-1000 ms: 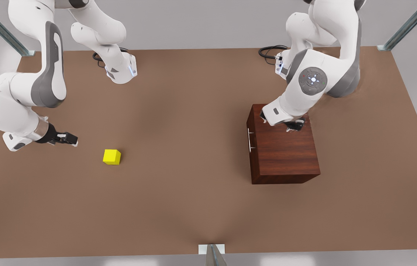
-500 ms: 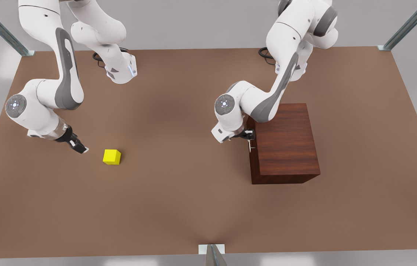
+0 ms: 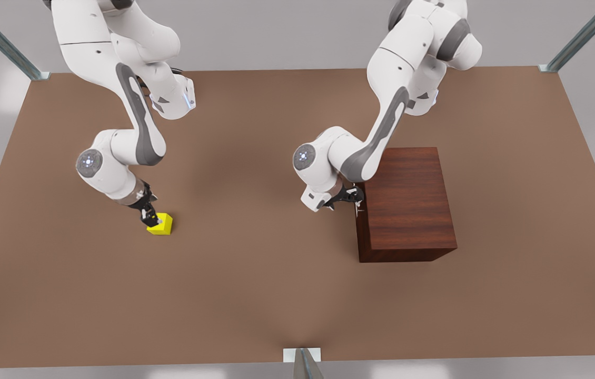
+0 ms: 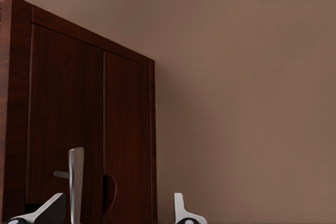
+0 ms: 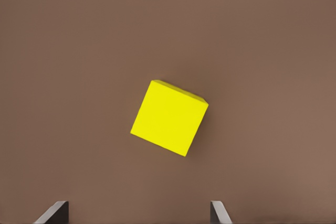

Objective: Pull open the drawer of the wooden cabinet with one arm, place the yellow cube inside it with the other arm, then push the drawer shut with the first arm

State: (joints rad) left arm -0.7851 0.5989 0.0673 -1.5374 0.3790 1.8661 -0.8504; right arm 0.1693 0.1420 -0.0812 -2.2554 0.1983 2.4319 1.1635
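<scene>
The wooden cabinet stands on the table at the front view's right, and its drawer is shut flush. My left gripper is at the cabinet's front face, open, and the thin silver handle stands between its fingertips without being clamped. The yellow cube rests on the table at the front view's left. My right gripper hovers just over the cube's edge, open. In the right wrist view the yellow cube lies ahead of the spread fingertips, with nothing held.
The brown table stretches wide between cube and cabinet. Both arm bases sit at the far edge with black cables. Metal frame posts mark the far corners, and a bracket sits at the near edge.
My right gripper moved a short way from the left and now sits over the cube. My left gripper left the cabinet top and came down to the handle at its front.
</scene>
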